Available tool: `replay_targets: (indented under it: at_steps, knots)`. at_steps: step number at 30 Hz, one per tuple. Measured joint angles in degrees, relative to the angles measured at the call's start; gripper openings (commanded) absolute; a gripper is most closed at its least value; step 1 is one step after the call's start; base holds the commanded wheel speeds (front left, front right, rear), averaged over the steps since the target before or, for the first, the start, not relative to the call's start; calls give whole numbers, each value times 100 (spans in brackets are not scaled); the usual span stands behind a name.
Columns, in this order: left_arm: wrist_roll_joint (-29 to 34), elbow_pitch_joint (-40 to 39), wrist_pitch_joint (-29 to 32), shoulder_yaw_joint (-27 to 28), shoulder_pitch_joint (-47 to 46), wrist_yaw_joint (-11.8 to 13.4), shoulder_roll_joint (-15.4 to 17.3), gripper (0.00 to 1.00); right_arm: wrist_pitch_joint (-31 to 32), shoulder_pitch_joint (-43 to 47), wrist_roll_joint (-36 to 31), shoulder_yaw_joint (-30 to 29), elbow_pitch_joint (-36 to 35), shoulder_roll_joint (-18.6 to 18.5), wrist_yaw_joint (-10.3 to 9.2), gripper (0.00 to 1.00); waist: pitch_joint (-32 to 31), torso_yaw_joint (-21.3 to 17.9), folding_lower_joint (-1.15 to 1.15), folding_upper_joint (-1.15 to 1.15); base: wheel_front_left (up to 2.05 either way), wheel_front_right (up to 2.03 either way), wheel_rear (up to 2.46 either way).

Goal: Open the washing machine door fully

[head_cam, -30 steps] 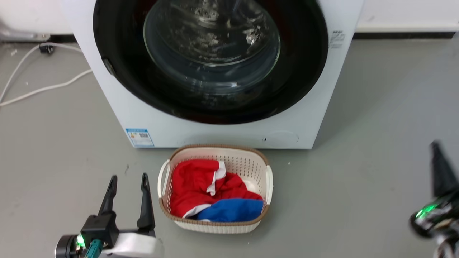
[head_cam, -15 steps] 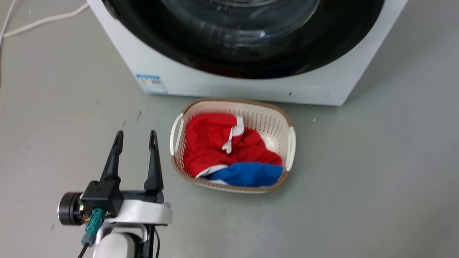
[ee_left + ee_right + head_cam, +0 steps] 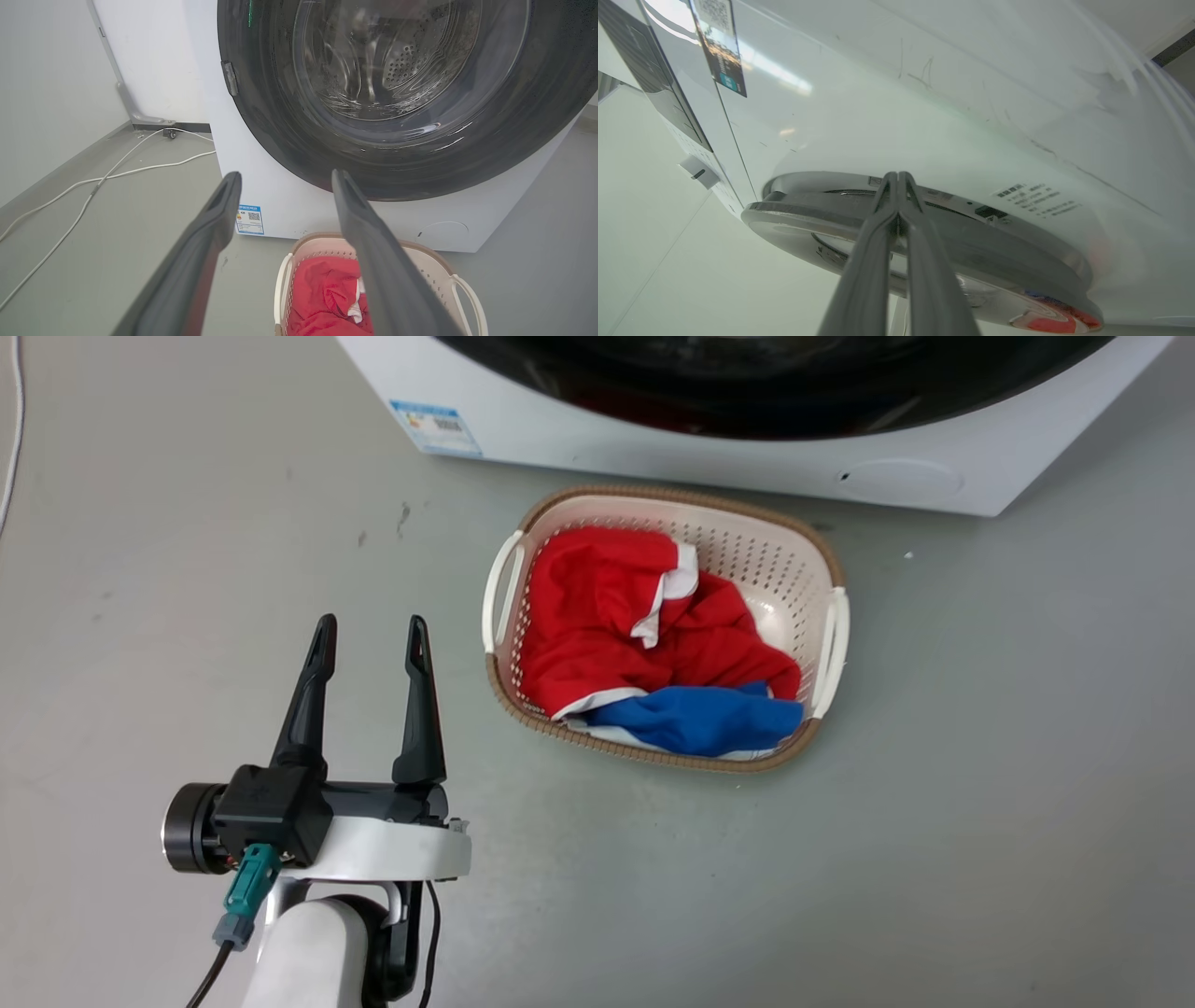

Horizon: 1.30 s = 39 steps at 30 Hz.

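Observation:
The washing machine (image 3: 653,443) stands white at the head view's top, with the lower rim of the glossy black washing machine door (image 3: 766,392) above it. My left gripper (image 3: 370,627) hangs open over the floor, left of the basket and well short of the machine. In the left wrist view the door (image 3: 280,116) lies against the front, its glass bowl (image 3: 387,70) showing the drum, beyond my open left gripper (image 3: 286,173). My right gripper (image 3: 897,175) is shut with nothing in it. Its tips sit at the seam between the door's rim (image 3: 971,252) and the machine's front (image 3: 924,116).
A cream laundry basket (image 3: 826,565) with red and blue clothes (image 3: 607,607) sits on the floor just before the machine. A blue sticker (image 3: 437,427) and a round cap (image 3: 910,481) are low on the front. White cables (image 3: 93,182) trail over the floor at the left.
The head camera has tilted down, so the machine has slid up the picture. The right gripper has left the head view's right edge. My left gripper stays open.

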Motion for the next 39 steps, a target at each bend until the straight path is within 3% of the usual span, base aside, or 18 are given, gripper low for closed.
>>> replay_targets:
  at_steps: [9,19,30,39]
  knots:
    - [-138,-46,0,-159,-91,93,0,100,634,-999,-572,647,597,-35,0,0,368,254,0,0,0,0,0]
    - [-185,-60,0,-156,-153,158,-1,100,1009,-1171,-887,862,580,88,-8,0,484,321,-1,0,0,0,0]
    - [-137,-49,0,-49,-147,151,-1,100,1391,-204,-926,966,-102,297,-8,0,281,103,-1,0,0,0,0]
    - [-32,-42,0,77,-69,123,-2,100,1583,1014,-706,993,-1120,443,-8,0,44,-93,-1,0,0,0,0]
